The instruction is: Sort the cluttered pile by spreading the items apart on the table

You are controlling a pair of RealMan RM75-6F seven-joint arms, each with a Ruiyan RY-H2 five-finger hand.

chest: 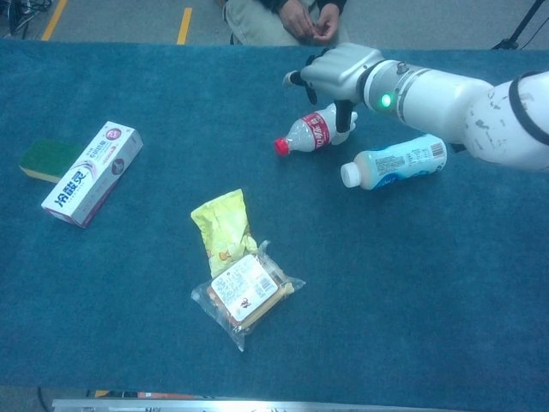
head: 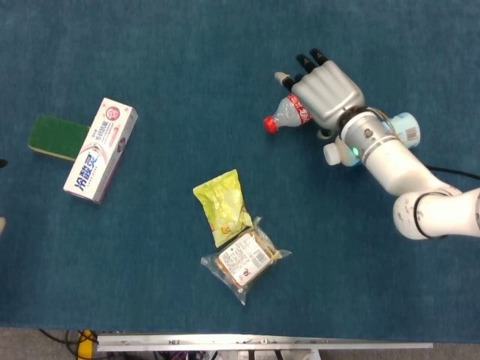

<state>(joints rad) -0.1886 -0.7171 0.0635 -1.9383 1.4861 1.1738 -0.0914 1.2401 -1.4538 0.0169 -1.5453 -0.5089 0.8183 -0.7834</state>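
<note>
A small clear soda bottle with a red cap and red label lies on its side on the blue table, cap pointing left. My right hand hovers over the bottle's base end with its fingers spread; one fingertip reaches down beside the base. A white and blue bottle lies just to the right, partly under my forearm in the head view. A yellow snack packet touches a clear wrapped sandwich pack. My left hand's fingertips just show at the left edge of the head view.
A toothpaste box lies at the left, overlapping a green sponge. A seated person is beyond the table's far edge. A metal rail runs along the near edge.
</note>
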